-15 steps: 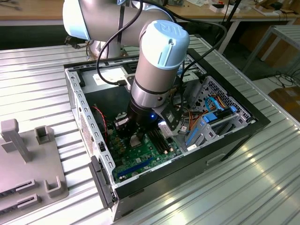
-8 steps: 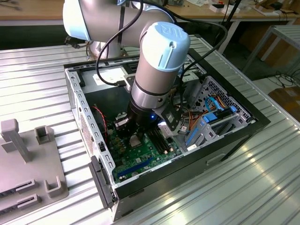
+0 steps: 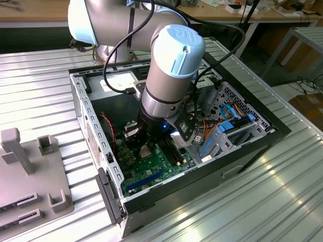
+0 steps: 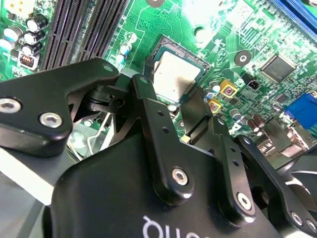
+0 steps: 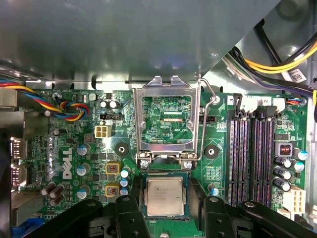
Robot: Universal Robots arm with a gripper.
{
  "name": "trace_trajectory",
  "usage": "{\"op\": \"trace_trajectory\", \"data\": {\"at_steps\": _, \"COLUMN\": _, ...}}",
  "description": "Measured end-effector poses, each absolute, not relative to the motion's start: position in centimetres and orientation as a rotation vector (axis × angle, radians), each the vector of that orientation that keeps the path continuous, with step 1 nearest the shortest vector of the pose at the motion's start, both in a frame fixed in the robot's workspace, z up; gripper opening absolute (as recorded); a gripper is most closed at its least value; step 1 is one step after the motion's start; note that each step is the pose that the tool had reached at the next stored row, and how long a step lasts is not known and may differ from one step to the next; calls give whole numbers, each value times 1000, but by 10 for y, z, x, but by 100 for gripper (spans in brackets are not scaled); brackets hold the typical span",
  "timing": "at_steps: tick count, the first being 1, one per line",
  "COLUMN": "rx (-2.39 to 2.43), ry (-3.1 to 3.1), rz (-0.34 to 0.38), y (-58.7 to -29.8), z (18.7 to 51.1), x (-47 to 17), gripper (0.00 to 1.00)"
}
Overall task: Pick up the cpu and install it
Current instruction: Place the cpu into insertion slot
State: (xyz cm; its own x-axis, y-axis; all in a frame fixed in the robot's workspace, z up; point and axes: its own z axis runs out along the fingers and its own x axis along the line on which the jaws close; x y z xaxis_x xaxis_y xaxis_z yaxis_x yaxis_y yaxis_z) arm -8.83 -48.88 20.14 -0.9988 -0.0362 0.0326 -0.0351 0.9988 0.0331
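While the cpu [image 5: 164,196] lies seated in its socket [image 5: 187,203], the claw [image 5: 166,191] straddles it, spread open and gripping nothing

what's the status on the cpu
gripper open, straddling cpu. cpu lying in socket. load plate up, clear of it.

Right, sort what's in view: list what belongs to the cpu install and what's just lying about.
Belongs to the job:
- cpu, at the socket
- raised metal socket frame
- hand, down at the cpu

Just lying about:
- memory slots
- coloured cables
- grey fixture in the exterior view
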Motion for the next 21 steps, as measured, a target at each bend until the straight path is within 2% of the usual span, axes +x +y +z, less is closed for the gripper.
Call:
{"op": "trace_trajectory", "data": {"at_steps": 4, "rx": 56, "ry": -3107, "rz": -50, "y": -489, "z": 201, "x": -88, "gripper": 48}}
{"op": "trace_trajectory", "data": {"at_steps": 5, "rx": 56, "ry": -3107, "rz": -50, "y": -489, "z": 201, "x": -88, "gripper": 44}}
{"op": "trace_trajectory", "data": {"at_steps": 12, "rx": 55, "ry": -3107, "rz": -20, "y": -489, "z": 206, "x": -86, "gripper": 44}}
{"op": "trace_trajectory", "data": {"at_steps": 21, "rx": 48, "ry": -3107, "rz": -19, "y": -489, "z": 206, "x": -86, "gripper": 44}}
